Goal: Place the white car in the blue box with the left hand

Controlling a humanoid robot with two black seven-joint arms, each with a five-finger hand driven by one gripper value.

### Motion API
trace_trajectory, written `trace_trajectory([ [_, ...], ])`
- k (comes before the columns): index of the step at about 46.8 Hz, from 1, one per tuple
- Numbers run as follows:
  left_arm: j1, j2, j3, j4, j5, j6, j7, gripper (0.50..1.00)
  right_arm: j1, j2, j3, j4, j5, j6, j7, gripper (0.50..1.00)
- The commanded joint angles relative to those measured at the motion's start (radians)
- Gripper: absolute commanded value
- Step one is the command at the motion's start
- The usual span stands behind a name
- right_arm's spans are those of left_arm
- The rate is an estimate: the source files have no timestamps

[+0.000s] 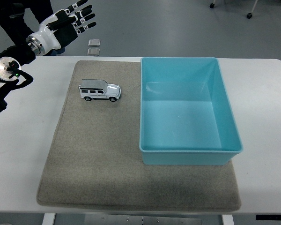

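- Your left hand (71, 21) was up in the far left corner of the view, past the far edge of the white surface (23, 140).
- The fingers (83, 16) of that hand were spread out and straight, and they held nothing.
- The hand was white and black, and its black arm (9, 61) came in from the left side.
- You had the hand well apart from the white car (99, 90).
- The white car sat on its wheels on the grey mat (98, 159), in the far left part of the mat.
- The car's side faced you, with its front end pointing toward the blue box (189, 151).
- The car was near the blue box but did not touch it. A strip of bare mat lay between them.
- The blue box sat on the right part of the mat, with its open top facing up.
- You could see the bare bottom of the box, and the car was not in it.
- The mat lay flat on the white surface and covered most of its middle.
- Two small square things (94, 47) lay on the floor (178, 28) just past the far edge of the surface, close to your hand.
- Some chair wheels (248, 15) showed at the far right on the grey floor.
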Motion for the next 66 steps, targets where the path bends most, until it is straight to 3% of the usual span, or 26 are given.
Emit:
trace_trajectory([
  [1,0.001,-0.001,0.001,0.000,0.006,0.000,0.000,0.999,0.000,0.000,0.000,0.000,0.000,0.000,0.000,0.936],
  [20,0.000,-0.003,0.016,0.026,0.006,-0.007,-0.003,0.999,0.000,0.000,0.000,0.000,0.000,0.000,0.000,0.936],
  [27,0.004,-0.003,0.018,0.035,0.044,-0.015,-0.027,0.999,0.000,0.000,0.000,0.000,0.000,0.000,0.000,0.936],
  [32,0.001,-0.003,0.018,0.034,0.196,-0.014,-0.044,0.999,0.000,0.000,0.000,0.000,0.000,0.000,0.000,0.936],
  [40,0.000,0.003,0.021,0.026,0.468,-0.014,-0.158,0.996,0.000,0.000,0.000,0.000,0.000,0.000,0.000,0.936],
  [49,-0.011,0.018,0.050,0.002,0.799,-0.004,-0.213,0.996,0.000,0.000,0.000,0.000,0.000,0.000,0.000,0.936],
  [57,0.000,0.077,0.053,-0.073,1.049,-0.003,-0.293,0.996,0.000,0.000,0.000,0.000,0.000,0.000,0.000,0.936],
  [66,0.000,0.181,0.102,-0.215,1.207,0.026,-0.299,0.996,0.000,0.000,0.000,0.000,0.000,0.000,0.000,0.936],
])
